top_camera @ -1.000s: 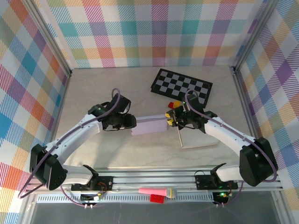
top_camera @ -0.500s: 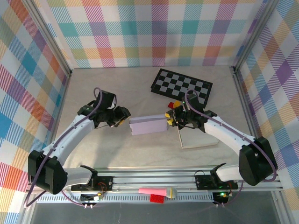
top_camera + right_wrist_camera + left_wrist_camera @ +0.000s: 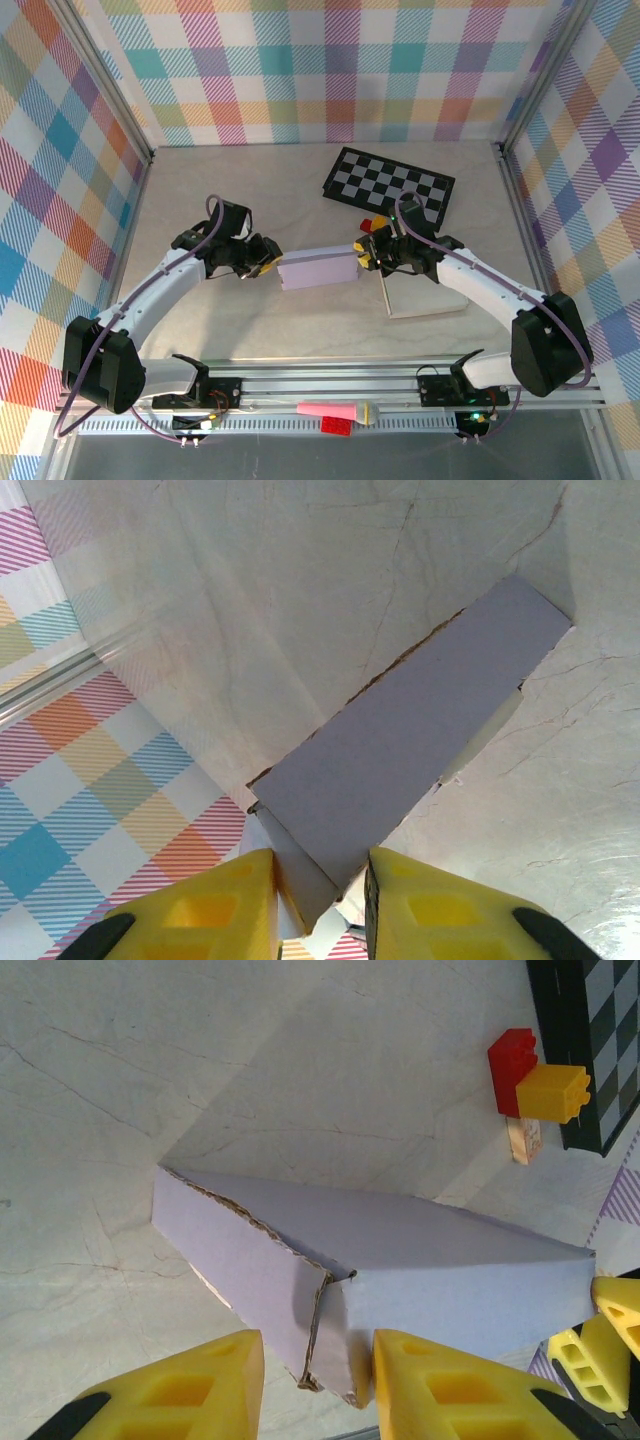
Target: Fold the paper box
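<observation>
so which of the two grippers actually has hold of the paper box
The right gripper: one end of the paper box is pinched between its jaws. The left gripper is open at the box's other end, gripping nothing.

Plaid walls (image 3: 300,70), pale marbled tabletop (image 3: 240,180), aluminium frame (image 3: 112,90).

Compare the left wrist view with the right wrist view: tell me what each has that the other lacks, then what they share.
Left wrist: red block, yellow block, checkerboard edge, and the open left end effector facing the torn end of the paper box. Right wrist: metal rail. Both: that lilac box, the pale table, and the right end effector closed on the box's other end.
</observation>
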You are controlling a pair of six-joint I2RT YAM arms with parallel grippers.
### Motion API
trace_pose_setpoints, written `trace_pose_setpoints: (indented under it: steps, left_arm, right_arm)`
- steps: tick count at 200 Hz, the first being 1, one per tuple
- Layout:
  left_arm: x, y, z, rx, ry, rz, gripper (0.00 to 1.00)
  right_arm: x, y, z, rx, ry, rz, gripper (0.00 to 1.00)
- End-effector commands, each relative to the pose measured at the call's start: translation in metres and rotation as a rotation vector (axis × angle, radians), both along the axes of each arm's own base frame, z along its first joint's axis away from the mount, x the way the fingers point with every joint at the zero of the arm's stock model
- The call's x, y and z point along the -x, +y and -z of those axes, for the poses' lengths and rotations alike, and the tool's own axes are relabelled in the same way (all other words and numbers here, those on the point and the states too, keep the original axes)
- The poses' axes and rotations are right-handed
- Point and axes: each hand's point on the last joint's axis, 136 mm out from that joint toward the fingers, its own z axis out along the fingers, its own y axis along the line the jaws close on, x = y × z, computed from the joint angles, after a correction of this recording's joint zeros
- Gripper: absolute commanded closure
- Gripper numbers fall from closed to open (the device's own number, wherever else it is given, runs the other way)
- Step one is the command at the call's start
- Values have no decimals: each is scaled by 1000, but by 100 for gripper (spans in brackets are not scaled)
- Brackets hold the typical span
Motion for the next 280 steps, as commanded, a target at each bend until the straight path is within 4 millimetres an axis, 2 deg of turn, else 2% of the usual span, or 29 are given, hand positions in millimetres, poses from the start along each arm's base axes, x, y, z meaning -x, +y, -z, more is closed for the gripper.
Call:
trace_pose_setpoints:
  steps: [1,46,78,115,155,180,218,249,280]
  left_arm:
    - [8,5,12,-19,28,4,68]
    - [16,10,22,-41,42,10,69]
    - [25,14,36,-50,66,9,70]
    - [31,17,47,-65,82,11,72]
    - [37,19,58,-74,103,11,76]
    - [38,19,58,-73,102,12,77]
    - [38,18,58,-69,103,17,80]
    - [37,17,58,-65,98,23,82]
    - [32,17,51,-64,58,21,82]
  right_arm:
    - [12,-5,19,54,84,-16,73]
    - [19,-8,22,76,119,-24,73]
    - [24,-11,25,100,151,-38,72]
    - [33,-14,34,141,214,-64,71]
    - [58,-27,51,227,363,-83,71]
    - [70,-35,58,264,439,-72,71]
    - [65,-36,50,299,426,-92,69]
    - [58,-27,41,265,403,-122,67]
    - [44,-12,15,180,313,-128,59]
